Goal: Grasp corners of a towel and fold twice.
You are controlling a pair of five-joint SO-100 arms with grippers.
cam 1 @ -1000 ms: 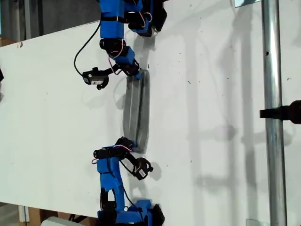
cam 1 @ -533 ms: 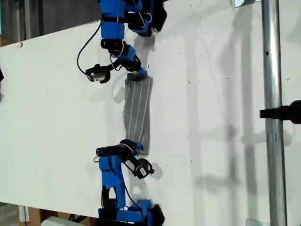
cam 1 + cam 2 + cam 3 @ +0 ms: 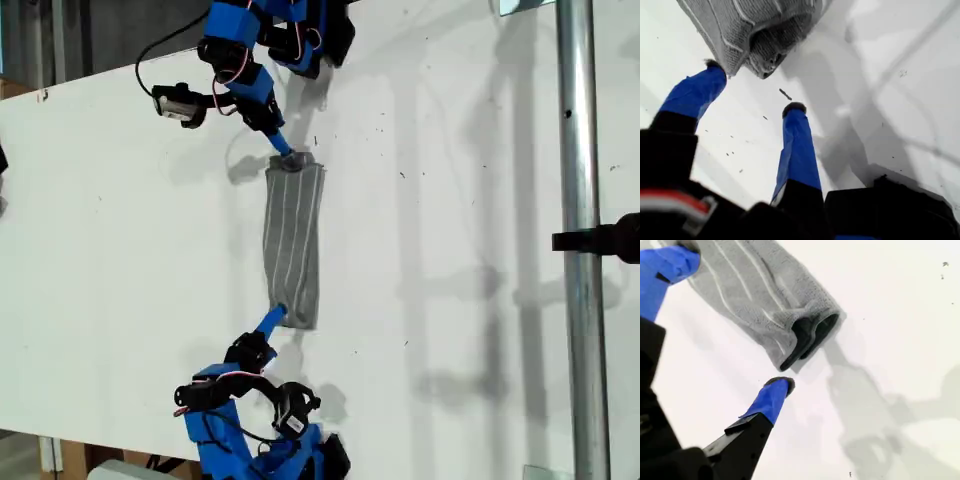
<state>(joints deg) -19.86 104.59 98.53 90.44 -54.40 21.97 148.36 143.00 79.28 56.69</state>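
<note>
**Folded towel lies flat, both end effectors open**

The towel lies as a narrow folded strip mid-bench, with an arm at each short end. The first end effector is spread open just short of one layered end. The second end effector also gapes, one fingertip at the cloth's edge, gripping nothing.

Open room: bare white table on both long sides of the folded towel;
Obstacle: metal pole along the exterior view's right
</note>
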